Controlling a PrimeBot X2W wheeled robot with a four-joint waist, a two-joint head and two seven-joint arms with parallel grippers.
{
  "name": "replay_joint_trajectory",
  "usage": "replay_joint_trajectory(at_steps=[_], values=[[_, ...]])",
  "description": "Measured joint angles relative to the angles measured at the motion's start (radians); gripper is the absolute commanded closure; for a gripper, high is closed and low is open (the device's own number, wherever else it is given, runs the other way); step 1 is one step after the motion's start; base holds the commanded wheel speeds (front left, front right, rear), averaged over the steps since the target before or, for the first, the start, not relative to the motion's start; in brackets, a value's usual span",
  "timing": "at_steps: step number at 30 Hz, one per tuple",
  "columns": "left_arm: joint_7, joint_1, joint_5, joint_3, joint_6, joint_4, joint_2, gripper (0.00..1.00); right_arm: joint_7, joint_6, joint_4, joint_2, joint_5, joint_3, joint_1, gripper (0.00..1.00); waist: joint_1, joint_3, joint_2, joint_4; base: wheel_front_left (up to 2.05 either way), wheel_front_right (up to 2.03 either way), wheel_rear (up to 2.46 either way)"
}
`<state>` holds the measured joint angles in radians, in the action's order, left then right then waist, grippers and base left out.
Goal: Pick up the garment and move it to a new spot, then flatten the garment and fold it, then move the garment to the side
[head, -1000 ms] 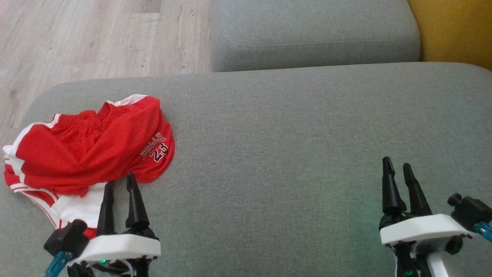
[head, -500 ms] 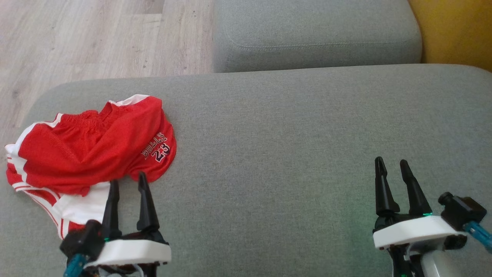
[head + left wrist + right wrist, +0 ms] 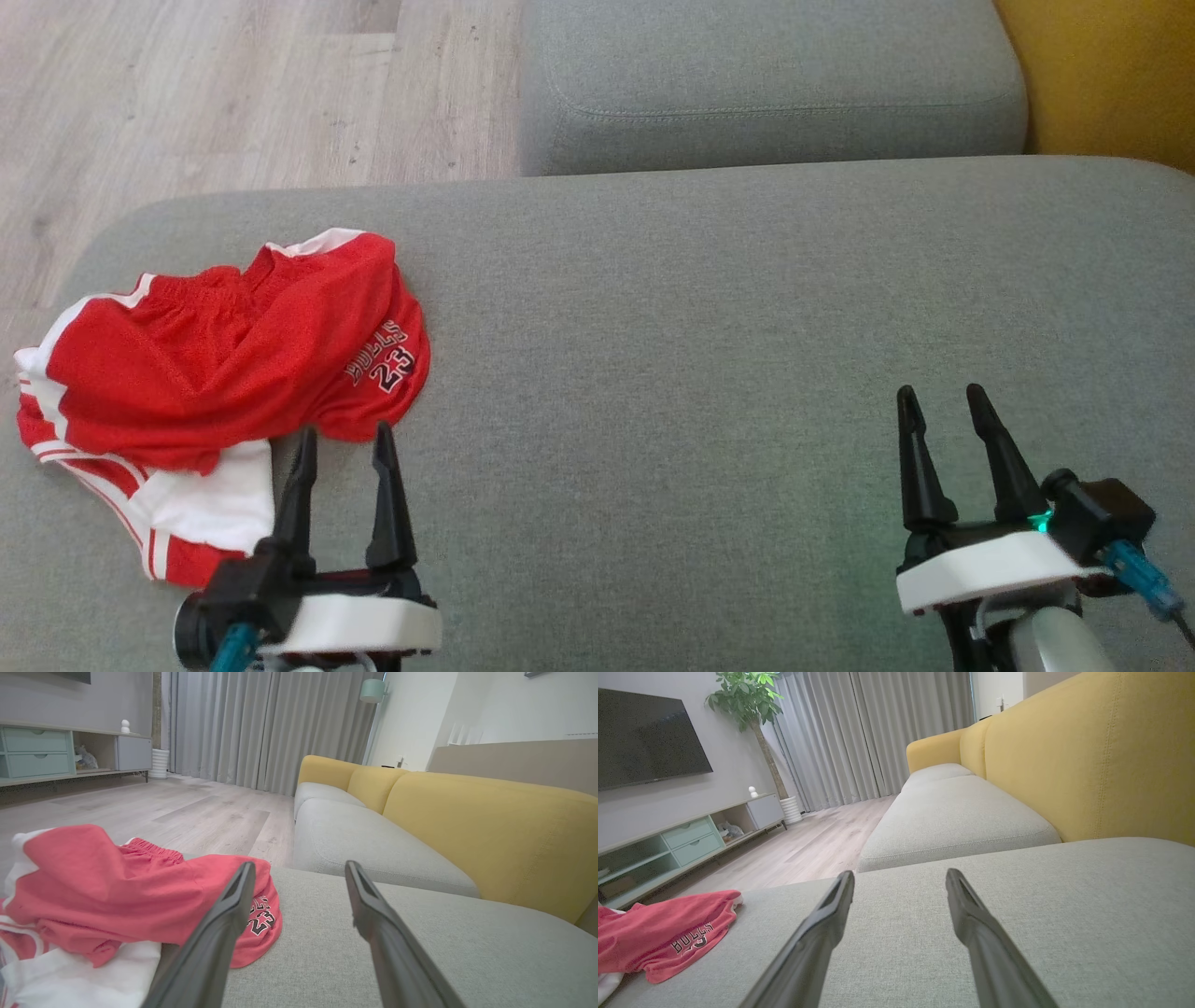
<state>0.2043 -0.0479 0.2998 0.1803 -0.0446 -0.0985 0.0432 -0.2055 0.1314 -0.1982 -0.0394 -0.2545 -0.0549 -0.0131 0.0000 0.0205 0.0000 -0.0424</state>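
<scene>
Garment [image 3: 215,373], a crumpled pair of red-and-white shorts lettered "BULLS 23", lies in a heap at the left of the head view, on the near grey seat cushion [image 3: 709,308] close to its left end. At the lower left of the frame, the left gripper [image 3: 344,431] has its two dark fingers spread and empty, with the tips at the cloth's near red edge. Whether a tip touches the fabric cannot be told. At the lower right, the right gripper [image 3: 938,392] also has its jaws apart and holds nothing, poised over bare upholstery well apart from the shorts. A second grey cushion [image 3: 766,93] sits at top centre, pale wood floor [image 3: 205,103] at the upper left and a yellow backrest [image 3: 1111,75] in the upper right corner. In the left wrist view the red heap [image 3: 117,891] rises at the left, its printed hem partly behind the left-hand finger of the spread pair [image 3: 299,868]. The right wrist view has the shorts [image 3: 668,938] at its lower left edge, far from that arm's parted fingers [image 3: 899,875].
</scene>
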Motion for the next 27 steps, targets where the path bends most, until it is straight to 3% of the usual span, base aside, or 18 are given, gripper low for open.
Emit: replay_joint_trajectory(at_steps=[16,27], values=[[0.048,0.000,-0.192,0.024,-0.027,0.002,0.001,0.00,-0.044,0.000,0.002,0.000,0.205,-0.015,0.000,0.00,0.0000,-0.007,0.0000,-0.006,0.00,0.00,0.00],[0.048,0.000,-0.195,0.023,-0.035,-0.022,0.002,0.00,-0.044,0.000,-0.015,0.000,0.203,-0.010,0.000,0.00,0.0000,-0.012,0.0000,-0.007,0.00,0.00,0.00]])
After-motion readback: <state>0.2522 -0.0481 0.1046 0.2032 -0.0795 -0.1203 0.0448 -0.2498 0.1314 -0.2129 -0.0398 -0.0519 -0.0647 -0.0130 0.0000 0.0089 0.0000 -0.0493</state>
